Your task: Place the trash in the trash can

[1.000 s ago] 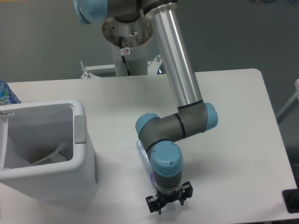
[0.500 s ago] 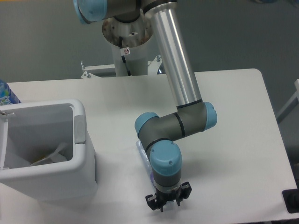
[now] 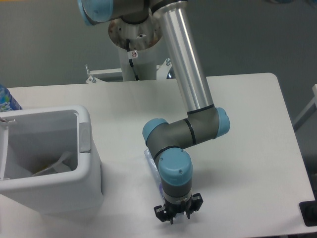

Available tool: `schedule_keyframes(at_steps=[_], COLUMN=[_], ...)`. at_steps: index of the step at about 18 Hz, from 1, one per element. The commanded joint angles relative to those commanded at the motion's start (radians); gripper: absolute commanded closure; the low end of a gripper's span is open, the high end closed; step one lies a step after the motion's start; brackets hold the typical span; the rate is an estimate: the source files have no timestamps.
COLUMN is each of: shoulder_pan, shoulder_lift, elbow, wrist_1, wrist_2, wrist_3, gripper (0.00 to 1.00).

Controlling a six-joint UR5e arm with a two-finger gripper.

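Note:
The crushed clear plastic bottle (image 3: 150, 163) lies on the table, with only its upper end and a bit of purple label showing beside my wrist. The rest is hidden under the arm. My gripper (image 3: 178, 214) points straight down near the table's front edge, at the bottle's near end. Its black fingers (image 3: 161, 212) stand spread apart and I see nothing held between them. The trash can (image 3: 86, 163), a large white bin, stands at the left. A flat pale piece (image 3: 54, 166), possibly the carton, lies inside it.
A blue-patterned bottle (image 3: 7, 100) peeks in at the far left behind the bin. The arm's base post (image 3: 134, 54) rises at the back of the table. A dark object (image 3: 309, 213) sits at the right front corner.
The gripper and wrist have shifted a few pixels left and back. The bottle and the bin have not moved.

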Motion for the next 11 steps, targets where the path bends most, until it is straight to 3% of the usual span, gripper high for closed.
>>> schedule_keyframes(at_steps=[4,5,11], shoulder_pan=[0.0,0.0,0.0], shoulder_lift=[0.006,0.006,0.006], elbow=[-0.006,-0.006,-0.005], wrist_1=[0.0,-0.002,0.0], wrist_2=[-0.002,-0.002,0.0], wrist_3=[0.008,0.006,0.008], gripper=[0.42,0.48,0.49])
